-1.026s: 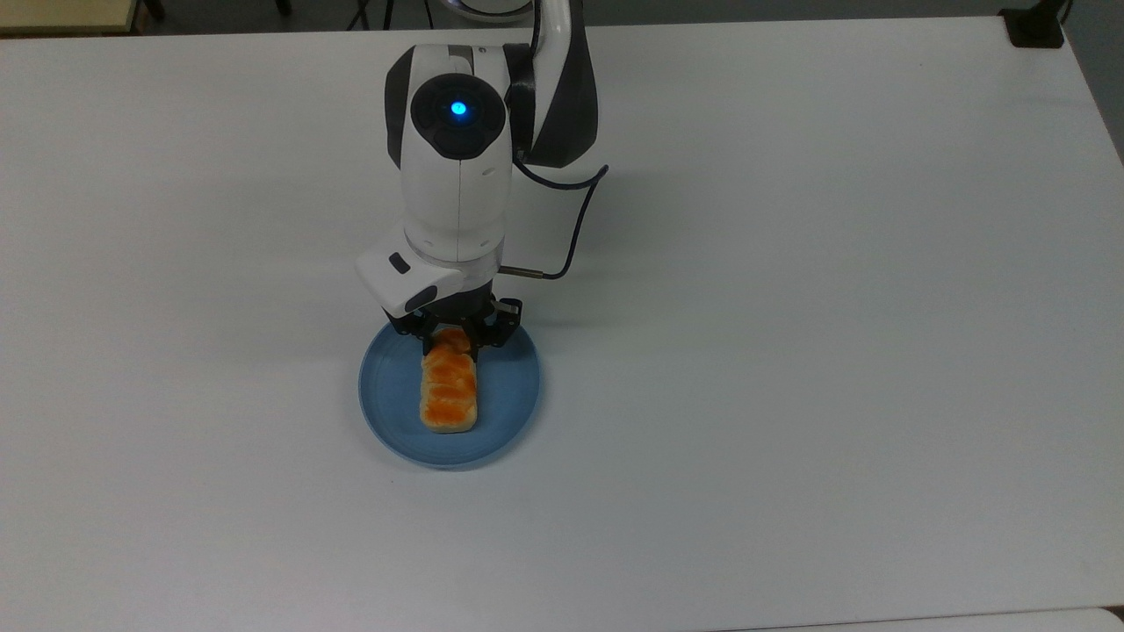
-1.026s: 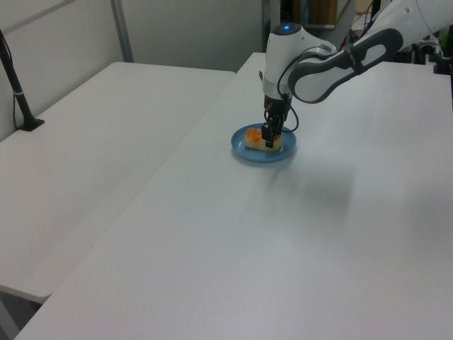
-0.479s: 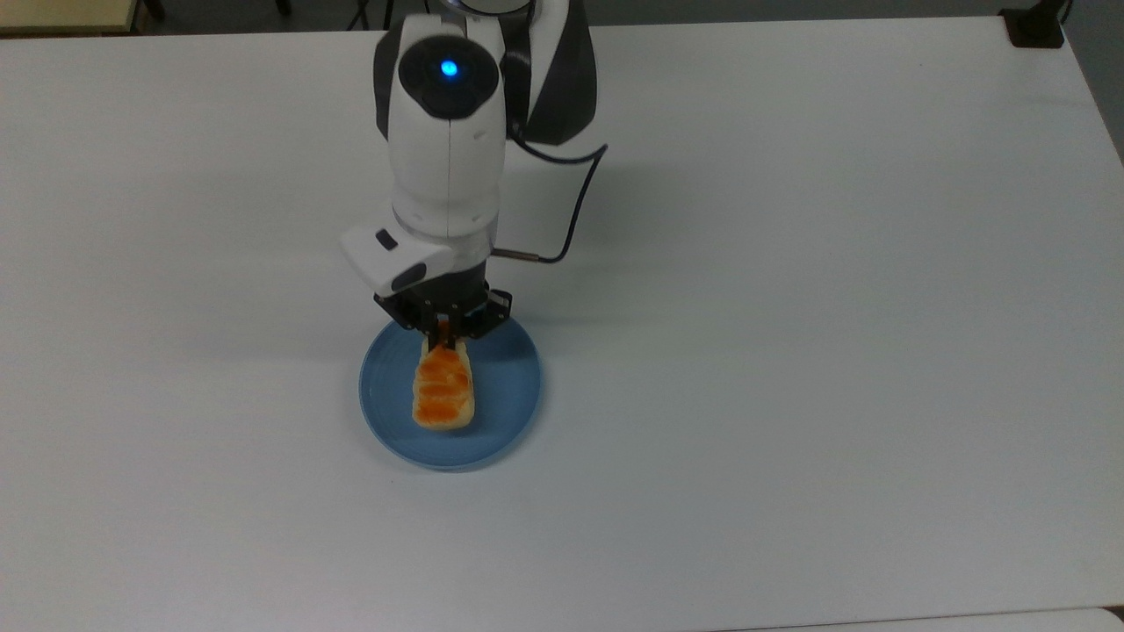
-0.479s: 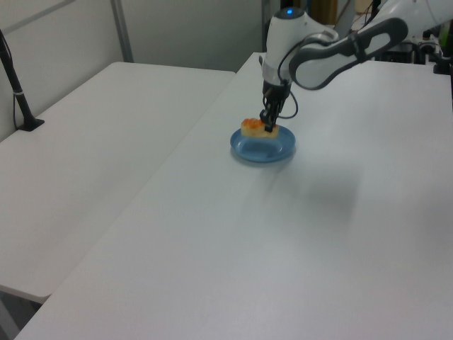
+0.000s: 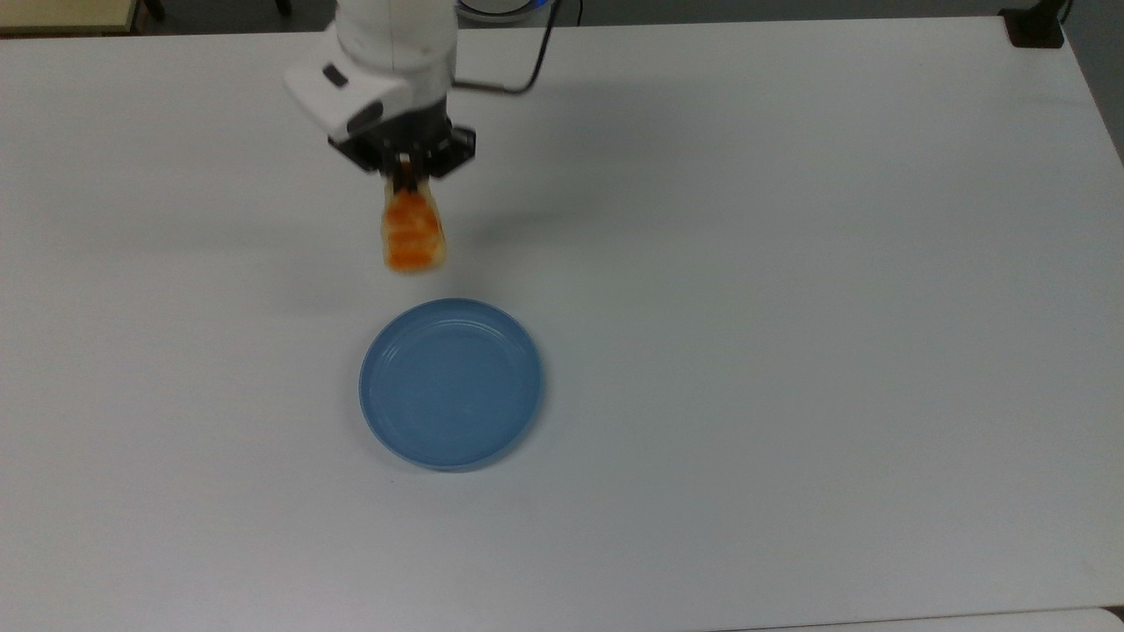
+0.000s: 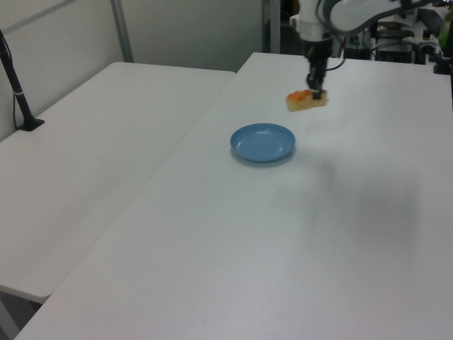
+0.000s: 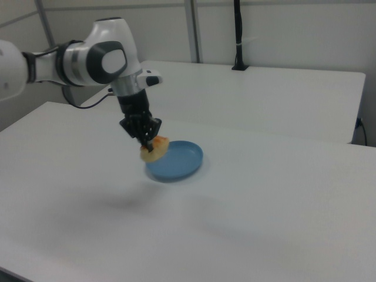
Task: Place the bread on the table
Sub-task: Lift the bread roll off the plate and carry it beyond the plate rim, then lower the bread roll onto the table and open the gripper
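Observation:
The bread (image 5: 413, 235) (image 6: 306, 100) (image 7: 154, 149), a small loaf with a glossy orange top and pale sides, hangs in the air. My gripper (image 5: 407, 187) (image 6: 317, 93) (image 7: 147, 141) is shut on one end of it. In the top view the loaf hangs above the blue plate's far side, over the white table (image 5: 790, 263) (image 6: 340, 234) (image 7: 264, 223). The round blue plate (image 5: 450, 383) (image 6: 262, 142) (image 7: 176, 160) lies bare on the table.
A black post (image 6: 15, 85) is clamped to a second white table at the left view's left. The same black post (image 7: 237, 35) stands at the far table's back edge in the right view. A black clamp (image 5: 1034, 25) sits at the top view's upper right corner.
The bread has left the plate: my gripper has lifted it and carried it toward the arm's base, up in the top view. The plate has stayed where it was.

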You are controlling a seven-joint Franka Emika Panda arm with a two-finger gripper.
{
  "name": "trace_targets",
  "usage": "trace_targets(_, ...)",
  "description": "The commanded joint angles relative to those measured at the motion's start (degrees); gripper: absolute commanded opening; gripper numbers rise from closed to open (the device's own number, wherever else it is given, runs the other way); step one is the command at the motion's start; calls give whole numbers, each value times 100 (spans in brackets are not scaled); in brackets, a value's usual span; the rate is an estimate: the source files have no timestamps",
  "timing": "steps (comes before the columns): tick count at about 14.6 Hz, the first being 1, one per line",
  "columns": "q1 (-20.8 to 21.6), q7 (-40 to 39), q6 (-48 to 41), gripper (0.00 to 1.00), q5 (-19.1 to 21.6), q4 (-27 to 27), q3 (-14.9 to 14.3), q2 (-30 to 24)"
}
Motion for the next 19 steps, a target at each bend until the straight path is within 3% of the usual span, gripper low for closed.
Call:
trace_targets(1,0,-322,-201,0,-35,-1723,14,-1609)
trace_targets(5,457,-15,-105,0,-35,-2313,41,-1586)
trace_targets(8,703,328,342,0,-35,-2648,41,-1262)
trace_targets(15,765,847,1232,0,-114,-2807,41,-532)
trace_targets(16,757,848,1223,12,-114,-2798,32,-513)
trace_targets(17,731,804,1162,72,-123,-2772,41,-522)
trace_targets(18,748,795,1144,100,-123,-2763,32,-522)
trace_targets(19,739,795,1066,100,-123,-2754,41,-531)
